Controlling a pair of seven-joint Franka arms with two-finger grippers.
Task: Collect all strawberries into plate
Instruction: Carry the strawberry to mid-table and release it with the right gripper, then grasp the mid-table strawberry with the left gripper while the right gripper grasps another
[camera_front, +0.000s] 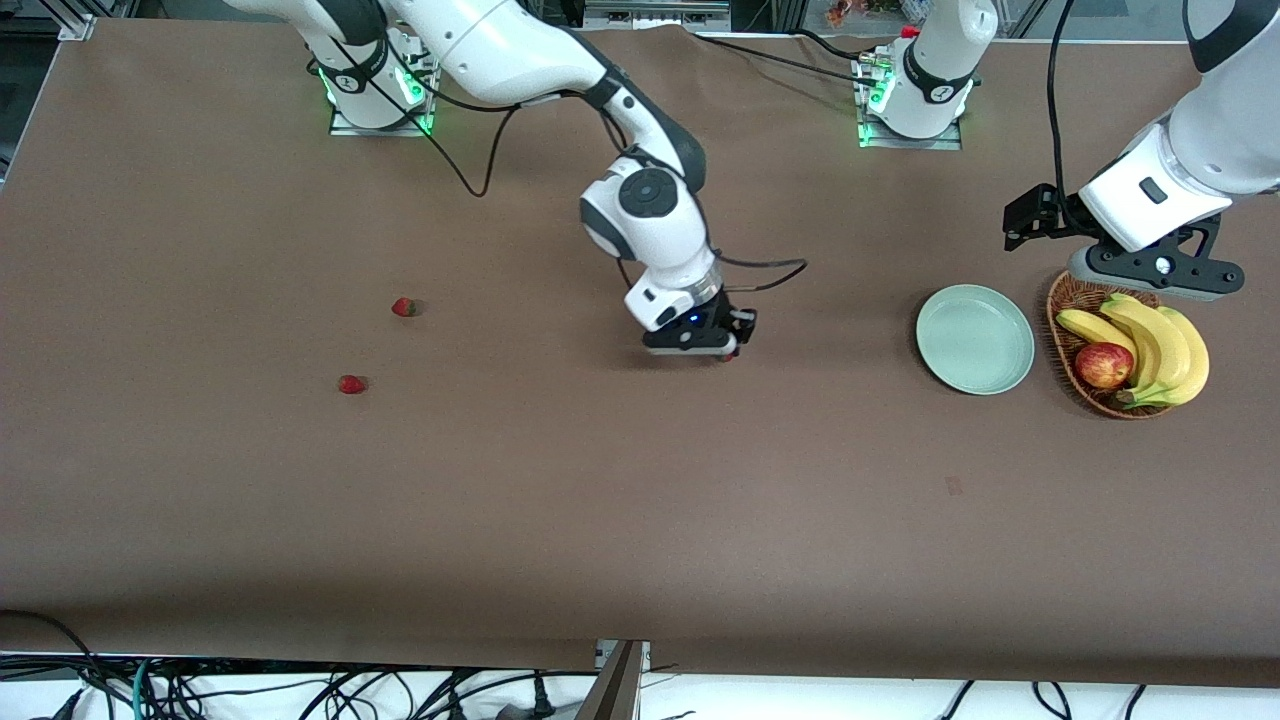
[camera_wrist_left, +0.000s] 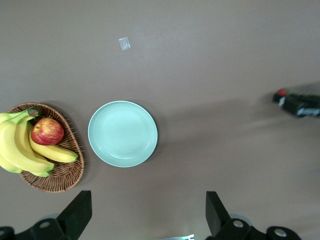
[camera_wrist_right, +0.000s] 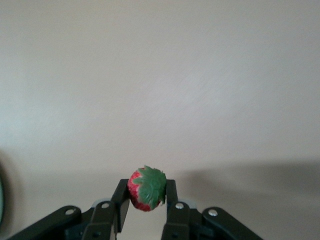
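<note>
Carrying strawberry (camera_wrist_right: 147, 189) clamped in right tool (camera_wrist_right: 146, 202) toward plate (camera_front: 975, 338) at 3 o'clock; keeping level. Left tool (camera_wrist_left: 145, 212) waiting, spread apart.

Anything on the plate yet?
No. The plate is bare in both views; nothing covers it. One strawberry sits in the right gripper, two lie on the table.

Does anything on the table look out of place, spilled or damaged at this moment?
Nothing looks damaged or spilled. One small odd thing: a pale scrap lies on the bare table, nearer the front camera than the plate. It looks like a bit of tape.
</note>
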